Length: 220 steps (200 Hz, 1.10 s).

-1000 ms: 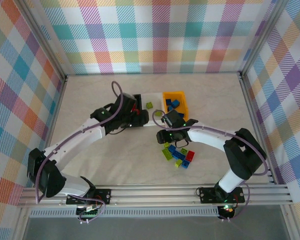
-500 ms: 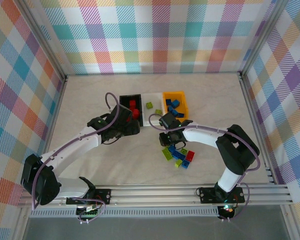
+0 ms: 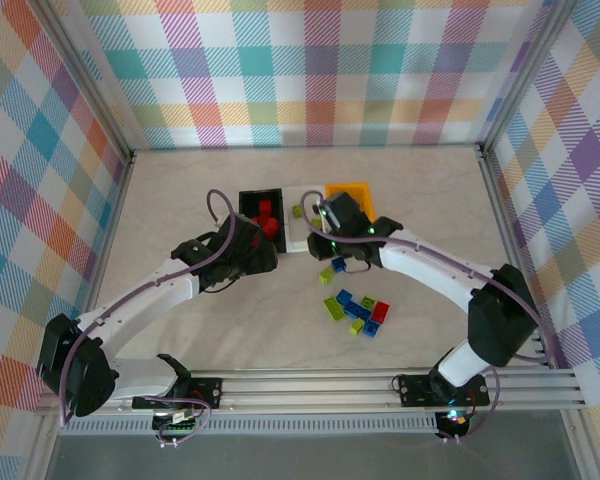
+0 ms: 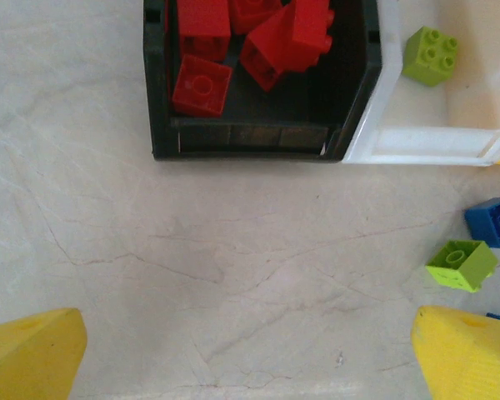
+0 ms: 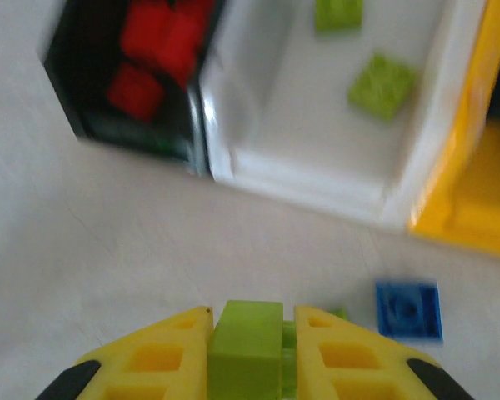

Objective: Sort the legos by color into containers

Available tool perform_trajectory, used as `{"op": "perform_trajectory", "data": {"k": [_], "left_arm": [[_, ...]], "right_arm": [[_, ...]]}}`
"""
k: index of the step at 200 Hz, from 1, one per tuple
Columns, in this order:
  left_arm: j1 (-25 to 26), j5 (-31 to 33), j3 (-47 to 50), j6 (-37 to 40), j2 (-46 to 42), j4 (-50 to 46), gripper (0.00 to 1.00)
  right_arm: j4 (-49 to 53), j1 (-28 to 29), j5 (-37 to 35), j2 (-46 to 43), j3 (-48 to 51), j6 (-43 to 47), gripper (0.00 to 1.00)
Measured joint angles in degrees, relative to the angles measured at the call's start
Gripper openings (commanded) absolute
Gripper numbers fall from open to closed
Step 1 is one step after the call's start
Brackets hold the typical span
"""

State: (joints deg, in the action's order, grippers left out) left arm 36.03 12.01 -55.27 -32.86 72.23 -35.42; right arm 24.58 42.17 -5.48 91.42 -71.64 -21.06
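The right gripper has its jaws shut on a green lego, held just in front of the white bin. The left gripper has its jaws wide apart, near the black bin holding red legos. Both bins sit toward the far edge of the table.

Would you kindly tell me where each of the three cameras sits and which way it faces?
Top external: above and behind the bases, looking down on the table; left arm and right arm show.
Left wrist: on the left arm, facing down at the black bin; left gripper open.
Right wrist: on the right arm, facing the white bin; right gripper shut on a lime green lego.
Shared: both wrist views hold both bins.
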Motion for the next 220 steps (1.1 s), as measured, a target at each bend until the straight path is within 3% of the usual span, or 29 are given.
{"op": "perform_trajectory", "data": {"k": [61,89,105,144,184,220], "left_arm": [[-0.2,-4.4,3.8,-0.3,-0.3,1.8,0.97],[-0.2,-7.0,4.9,-0.3,-0.4,2.9,0.97],[-0.2,-8.2,5.0,0.0,-0.3,3.3,0.97],[1.3,-10.2,3.5,1.6,2.6,4.8,0.93],[5.8,-12.0,-4.8,4.6,13.5,5.7,0.79],[10.2,-13.1,-14.7,6.9,26.5,5.8,0.76]], "right_arm": [[0.3,-3.5,-5.4,24.5,-21.4,1.5,0.25],[2.1,-4.3,-6.1,28.3,-24.0,1.5,0.5],[1.9,-4.3,-6.1,28.1,-24.7,1.6,0.59],[-0.2,-4.3,-6.1,20.9,-20.2,1.1,0.67],[-3.7,-4.3,-5.8,3.0,-4.2,-0.7,0.68],[-4.8,-4.4,-5.6,-10.2,10.3,-3.0,0.68]]}}
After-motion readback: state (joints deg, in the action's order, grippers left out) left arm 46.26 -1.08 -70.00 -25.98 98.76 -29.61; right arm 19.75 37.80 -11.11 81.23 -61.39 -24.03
